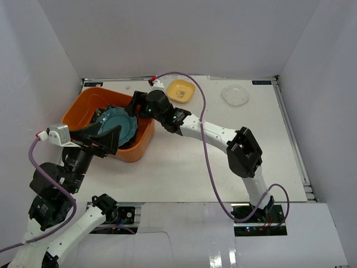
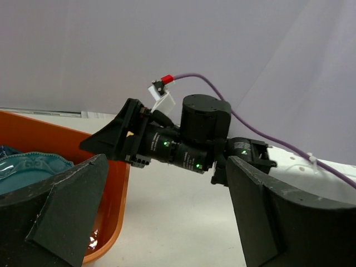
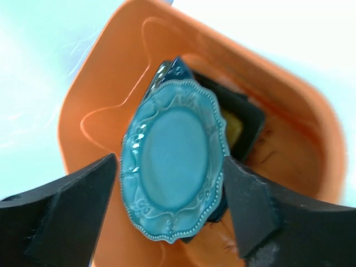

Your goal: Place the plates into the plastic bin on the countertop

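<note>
right gripper (image 3: 167, 192): jaws spread wide above the bin, empty | left gripper (image 2: 167, 222): jaws wide apart, empty, lower left | teal scalloped plate (image 3: 172, 161): lying on darker dishes inside orange plastic bin (image 1: 83, 109), upper left | small yellow square plate (image 1: 181, 90), clear round plate (image 1: 235, 95): on countertop (image 1: 184, 167), top edge

Bench (image 1: 178, 167): white, flat, rectangular, matte.
Back wall (image 1: 178, 39): plain white panel standing at the bench's far edge.
Left wall (image 1: 33, 67): plain white, meeting the back wall at a corner.
Right wall (image 1: 329, 84): plain white, lightly shaded.
Rail (image 1: 294, 145): metal strip along the bench's right edge.
Near panel (image 1: 184, 240): glossy white, below the bench's front edge, showing glare.
Light: even and diffuse, with soft shadows.
</note>
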### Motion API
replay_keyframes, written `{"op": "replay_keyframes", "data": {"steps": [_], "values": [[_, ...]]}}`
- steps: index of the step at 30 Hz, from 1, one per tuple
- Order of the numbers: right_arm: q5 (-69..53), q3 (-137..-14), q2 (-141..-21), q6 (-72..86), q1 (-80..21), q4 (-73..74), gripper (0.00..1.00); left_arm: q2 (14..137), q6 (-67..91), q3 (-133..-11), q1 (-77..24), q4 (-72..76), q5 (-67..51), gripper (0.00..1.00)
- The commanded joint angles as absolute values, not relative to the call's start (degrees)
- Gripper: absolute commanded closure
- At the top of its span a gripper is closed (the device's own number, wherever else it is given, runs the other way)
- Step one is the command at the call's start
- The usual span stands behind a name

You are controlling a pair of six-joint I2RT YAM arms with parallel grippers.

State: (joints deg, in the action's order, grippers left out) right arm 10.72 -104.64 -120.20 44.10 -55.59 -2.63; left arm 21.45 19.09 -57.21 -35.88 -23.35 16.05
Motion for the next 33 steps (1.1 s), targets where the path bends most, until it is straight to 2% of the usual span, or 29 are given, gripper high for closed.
{"op": "replay_keyframes", "data": {"steps": [1,2,3,5,6,7,8,10,11,15,18,24,26,29,30,32,33], "values": [[19.49,-103.63,-113.04,35.00,-55.46,-2.11,0.20,21.01,18.55,-56.34,-36.04,-24.00,16.87,0.02],[22.82,-101.88,-112.16,32.63,-54.76,-2.11,0.22,21.01,18.63,-55.64,-36.04,-23.99,16.87,0.02],[23.98,-100.82,-110.23,31.82,-54.15,-2.11,0.34,21.01,18.81,-55.20,-36.12,-23.99,16.79,0.02],[27.57,-98.80,-108.55,29.90,-51.44,-1.85,0.42,21.27,19.51,-53.80,-36.12,-23.99,16.61,0.02],[28.55,-98.18,-108.28,29.45,-50.37,-1.93,0.55,21.44,19.86,-53.27,-36.04,-23.82,16.18,0.02],[29.35,-97.83,-108.28,28.92,-49.06,-1.76,0.61,21.71,20.12,-52.74,-36.12,-23.64,15.91,0.02],[30.57,-97.82,-109.06,28.83,-46.43,-0.54,0.64,22.06,20.65,-51.60,-36.12,-23.38,15.56,0.02],[31.81,-98.87,-110.38,28.13,-44.04,-0.09,0.65,22.50,21.00,-50.37,-36.12,-22.42,14.33,0.02],[34.08,-99.75,-112.83,27.43,-42.29,2.35,0.64,23.02,21.09,-49.75,-36.12,-22.06,14.15,0.02],[36.82,-108.44,-121.62,24.44,-38.06,7.80,0.28,23.90,20.48,-46.42,-36.12,-19.34,14.59,0.02],[36.30,-116.44,-128.99,24.26,-35.07,10.28,0.16,24.69,19.87,-45.01,-36.12,-17.24,15.29,0.02],[30.77,-126.29,-139.91,26.54,-30.85,13.27,0.15,26.63,19.34,-42.10,-36.04,-14.42,14.94,0.02],[29.19,-127.61,-142.54,27.94,-30.06,13.62,0.18,26.81,19.25,-41.40,-36.04,-13.89,14.68,0.02],[28.30,-128.32,-144.92,29.26,-29.79,13.27,0.31,26.72,18.64,-40.52,-35.86,-12.75,14.59,0.02],[28.21,-127.80,-145.19,29.27,-29.71,12.58,0.40,26.81,18.55,-40.34,-35.95,-12.66,14.76,0.02],[28.47,-126.66,-145.11,30.14,-29.62,11.17,0.52,26.89,18.28,-40.08,-35.77,-12.57,15.03,0.02],[28.56,-125.26,-144.93,30.49,-29.45,10.55,0.68,26.89,18.19,-39.99,-35.77,-12.66,15.20,0.02]]}}
